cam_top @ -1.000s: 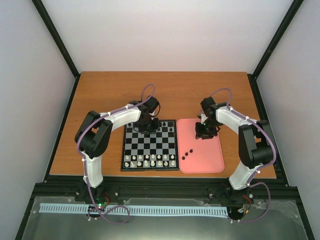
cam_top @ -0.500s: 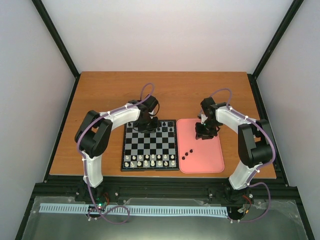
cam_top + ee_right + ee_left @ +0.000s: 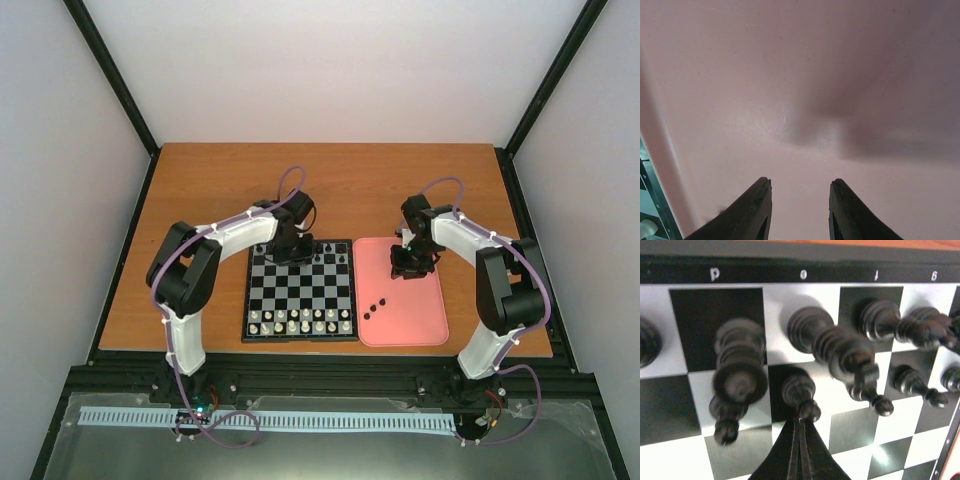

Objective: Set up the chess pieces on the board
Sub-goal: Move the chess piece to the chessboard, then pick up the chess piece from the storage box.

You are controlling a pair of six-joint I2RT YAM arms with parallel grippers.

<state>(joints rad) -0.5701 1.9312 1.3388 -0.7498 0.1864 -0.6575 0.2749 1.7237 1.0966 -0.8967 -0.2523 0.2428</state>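
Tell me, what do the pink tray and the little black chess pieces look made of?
The pink tray looks like smooth plastic: soft sheen, rounded corners. The black chess pieces seem moulded plastic, slightly glossy, with highlights on their ridges; painted wood is possible.

I see the wooden table [image 3: 200, 190] carrying the board [image 3: 300, 290] at centre frame, with the pink tray [image 3: 415, 318] just beside it on the right.
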